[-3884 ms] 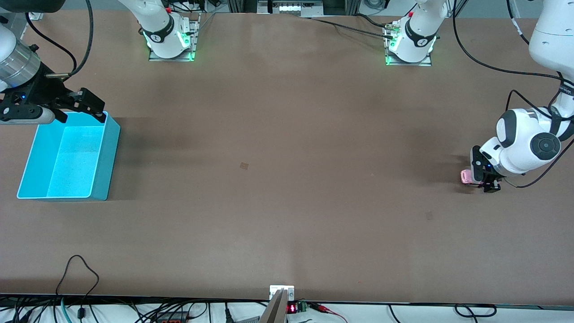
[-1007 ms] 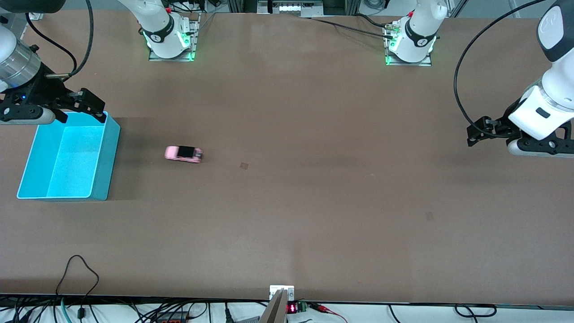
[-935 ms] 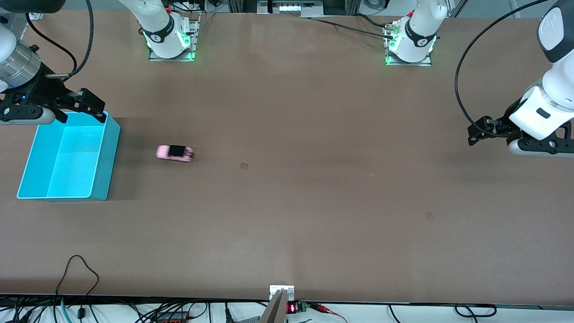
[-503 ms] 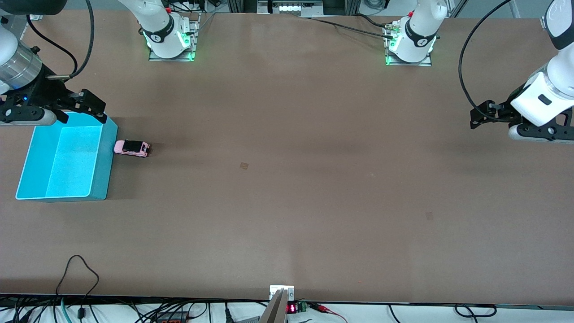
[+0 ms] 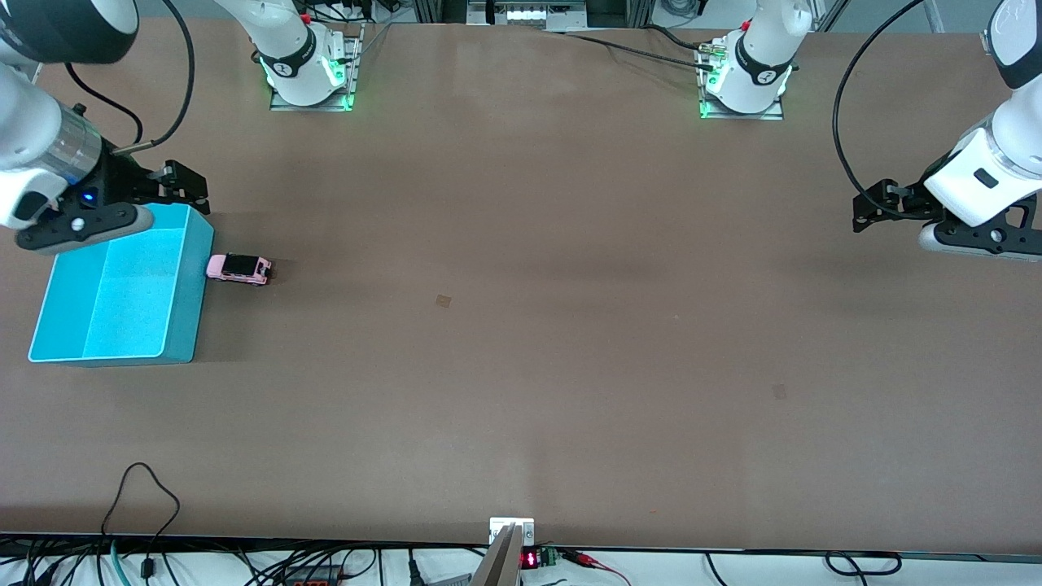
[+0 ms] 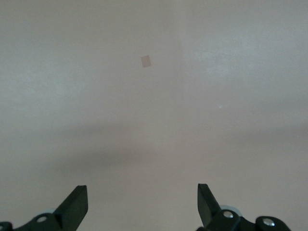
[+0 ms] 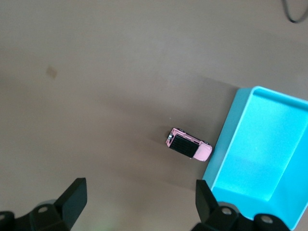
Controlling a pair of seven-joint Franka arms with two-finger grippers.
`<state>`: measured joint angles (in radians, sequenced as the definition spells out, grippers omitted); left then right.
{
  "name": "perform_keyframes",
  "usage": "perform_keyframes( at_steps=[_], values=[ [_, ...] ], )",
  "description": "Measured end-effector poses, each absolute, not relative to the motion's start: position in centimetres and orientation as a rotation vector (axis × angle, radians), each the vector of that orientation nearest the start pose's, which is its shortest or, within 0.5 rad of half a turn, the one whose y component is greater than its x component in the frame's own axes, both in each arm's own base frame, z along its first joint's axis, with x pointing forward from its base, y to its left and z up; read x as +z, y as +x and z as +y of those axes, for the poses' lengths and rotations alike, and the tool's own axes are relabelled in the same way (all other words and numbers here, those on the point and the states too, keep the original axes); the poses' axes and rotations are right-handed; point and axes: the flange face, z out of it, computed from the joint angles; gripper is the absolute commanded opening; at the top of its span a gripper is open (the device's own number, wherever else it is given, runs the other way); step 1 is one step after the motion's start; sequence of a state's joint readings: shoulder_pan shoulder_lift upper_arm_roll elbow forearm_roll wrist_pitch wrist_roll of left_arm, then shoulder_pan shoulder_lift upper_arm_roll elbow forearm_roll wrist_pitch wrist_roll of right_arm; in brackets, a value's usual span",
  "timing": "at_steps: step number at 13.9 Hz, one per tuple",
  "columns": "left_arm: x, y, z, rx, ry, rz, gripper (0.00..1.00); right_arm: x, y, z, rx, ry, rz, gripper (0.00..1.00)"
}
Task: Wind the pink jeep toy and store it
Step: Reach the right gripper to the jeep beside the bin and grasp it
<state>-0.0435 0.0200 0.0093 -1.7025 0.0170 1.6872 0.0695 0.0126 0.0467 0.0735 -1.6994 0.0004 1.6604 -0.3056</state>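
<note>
Now my right gripper [image 5: 189, 181] hangs open over the corner of the blue bin [image 5: 186, 325] farthest from the front camera. The jeep [image 5: 238, 268] sits on the table [image 5: 521, 342], nose touching the bin's outer wall, on the side toward my left arm. My left gripper [image 5: 869, 213] waits open and empty above its end of the table.

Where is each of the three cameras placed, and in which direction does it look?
Front view: high across the table, facing both arm bases; shows left gripper, right gripper, tiny pink toy jeep against the open turquoise plastic bin.
Left wrist view: on the left wrist, looking down at bare brown table; own open fingertips show.
Right wrist view: on the right wrist, looking down; own open fingertips show.
Shared: front and right wrist views both show jeep and bin.
</note>
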Motion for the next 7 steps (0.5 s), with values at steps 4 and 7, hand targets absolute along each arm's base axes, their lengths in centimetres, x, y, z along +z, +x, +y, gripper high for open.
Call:
perform_keyframes(
  at_steps=[4,7],
  values=[
    [56.2,56.4,-2.0,0.053,-3.12,0.175,1.0,49.8,56.8,2.1,0.158,-2.922,-1.039,1.0],
    [56.4,56.4,-2.3,0.047,-3.119,0.187,1.0,45.0,56.4,-0.2,0.13,-2.791,-1.334,1.0]
  ],
)
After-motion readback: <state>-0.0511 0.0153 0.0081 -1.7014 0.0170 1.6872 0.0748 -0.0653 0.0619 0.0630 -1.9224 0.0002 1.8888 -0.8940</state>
